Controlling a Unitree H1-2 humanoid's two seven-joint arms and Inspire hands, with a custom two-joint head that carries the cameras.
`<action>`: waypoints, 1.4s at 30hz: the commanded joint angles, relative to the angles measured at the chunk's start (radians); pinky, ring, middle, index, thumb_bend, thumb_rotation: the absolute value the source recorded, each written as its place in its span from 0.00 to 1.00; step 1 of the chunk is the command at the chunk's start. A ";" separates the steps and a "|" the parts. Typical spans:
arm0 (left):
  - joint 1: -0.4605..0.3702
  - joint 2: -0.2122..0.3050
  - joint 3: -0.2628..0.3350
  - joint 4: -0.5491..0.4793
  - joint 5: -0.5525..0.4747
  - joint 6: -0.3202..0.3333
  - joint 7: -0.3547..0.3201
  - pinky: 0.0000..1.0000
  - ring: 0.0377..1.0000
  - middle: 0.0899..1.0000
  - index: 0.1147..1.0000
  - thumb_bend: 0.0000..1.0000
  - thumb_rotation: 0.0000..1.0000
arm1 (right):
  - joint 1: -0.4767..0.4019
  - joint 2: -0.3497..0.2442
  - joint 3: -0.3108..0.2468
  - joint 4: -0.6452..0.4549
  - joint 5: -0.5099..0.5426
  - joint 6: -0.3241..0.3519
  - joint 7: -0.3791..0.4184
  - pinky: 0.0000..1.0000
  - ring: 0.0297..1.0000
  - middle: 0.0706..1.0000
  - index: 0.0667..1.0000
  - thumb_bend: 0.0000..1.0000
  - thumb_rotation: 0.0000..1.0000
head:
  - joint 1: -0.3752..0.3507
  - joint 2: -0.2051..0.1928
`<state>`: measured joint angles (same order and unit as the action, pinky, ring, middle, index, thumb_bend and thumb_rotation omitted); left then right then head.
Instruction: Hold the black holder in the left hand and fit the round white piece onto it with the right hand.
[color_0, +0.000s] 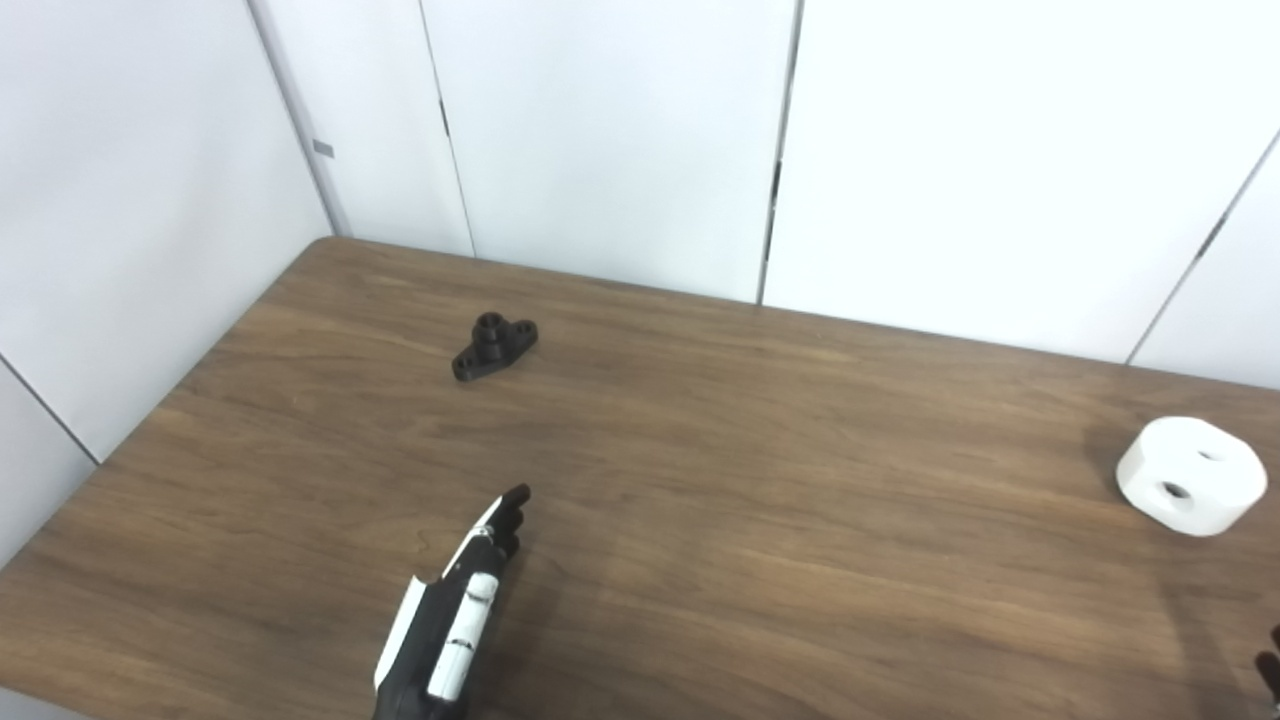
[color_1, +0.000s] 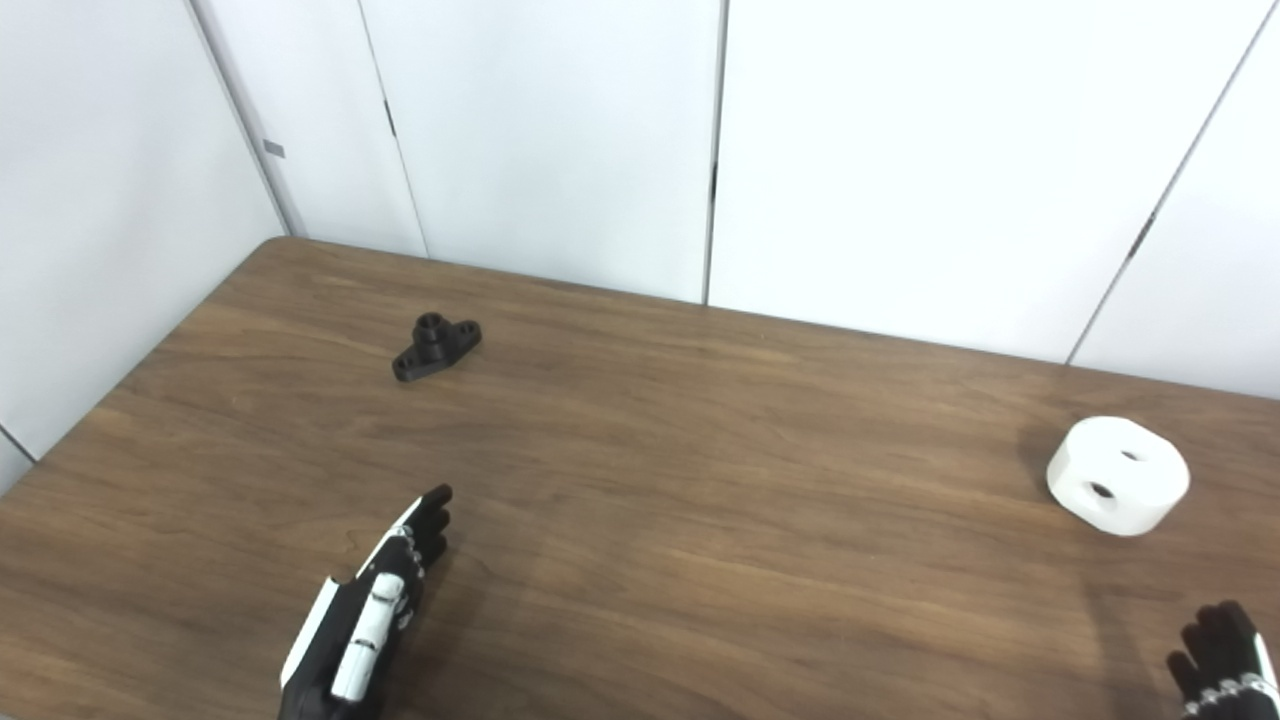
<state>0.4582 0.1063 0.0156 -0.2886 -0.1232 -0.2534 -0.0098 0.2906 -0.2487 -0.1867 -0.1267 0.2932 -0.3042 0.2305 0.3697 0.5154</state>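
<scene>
The black holder (color_0: 494, 346) is a small flanged piece with a raised hub, lying on the wooden table (color_0: 760, 470) at the far left. The round white piece (color_0: 1190, 475) has holes in its top and side and rests near the table's right edge. My left hand (color_0: 450, 620) comes in at the bottom, fingers stretched forward and edge-on, well short of the holder and holding nothing. My right hand (color_1: 1225, 655) shows only its dark fingertips at the bottom right corner, below the white piece and apart from it.
White wall panels (color_0: 620, 130) stand right behind the table's far edge and along its left side. Bare wood lies between the holder and the white piece.
</scene>
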 joint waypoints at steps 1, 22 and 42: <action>0.026 -0.057 -0.018 0.009 0.016 0.000 0.007 1.00 1.00 1.00 0.93 0.40 0.88 | 0.016 0.008 -0.001 0.102 0.000 0.002 -0.004 1.00 1.00 0.99 0.99 0.64 1.00 | 0.001 0.001; -0.132 -0.020 0.143 -0.183 0.451 0.262 0.213 0.93 0.94 0.91 0.86 0.57 0.13 | 0.022 0.043 0.012 0.120 -0.029 -0.026 -0.021 1.00 1.00 1.00 1.00 0.58 1.00 | 0.003 -0.022; -0.440 0.167 0.208 -0.085 0.657 0.614 0.161 0.88 0.94 0.92 0.83 0.73 0.30 | 0.037 0.063 0.036 0.086 -0.056 -0.003 -0.042 1.00 0.99 0.96 0.96 0.58 1.00 | -0.015 -0.019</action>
<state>0.0585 0.2463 0.2282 -0.3711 0.5060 0.3797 0.1395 0.2947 -0.2264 -0.1893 -0.1210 0.2419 -0.3489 0.1874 0.3543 0.4955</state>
